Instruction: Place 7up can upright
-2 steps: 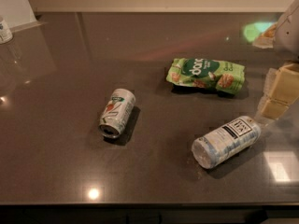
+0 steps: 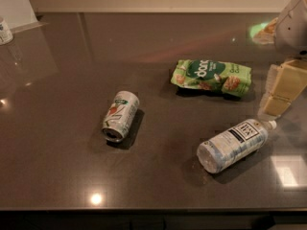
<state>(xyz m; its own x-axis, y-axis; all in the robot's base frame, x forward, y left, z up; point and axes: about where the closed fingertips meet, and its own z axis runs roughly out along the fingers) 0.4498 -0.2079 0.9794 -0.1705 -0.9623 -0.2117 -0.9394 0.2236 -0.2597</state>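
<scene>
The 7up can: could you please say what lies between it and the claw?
Camera view: bare tabletop from 7up can to claw at the right edge; snack bag just beyond, bottle just nearer.

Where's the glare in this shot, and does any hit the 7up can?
Camera view: glare spots on the table near the front edge and front right; none on the 7up can, soft shadow to its right; gripper at the right edge, glare-free.

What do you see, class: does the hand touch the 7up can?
Apart. The camera view shows the hand at the right edge, far from the 7up can, left of centre.
</scene>
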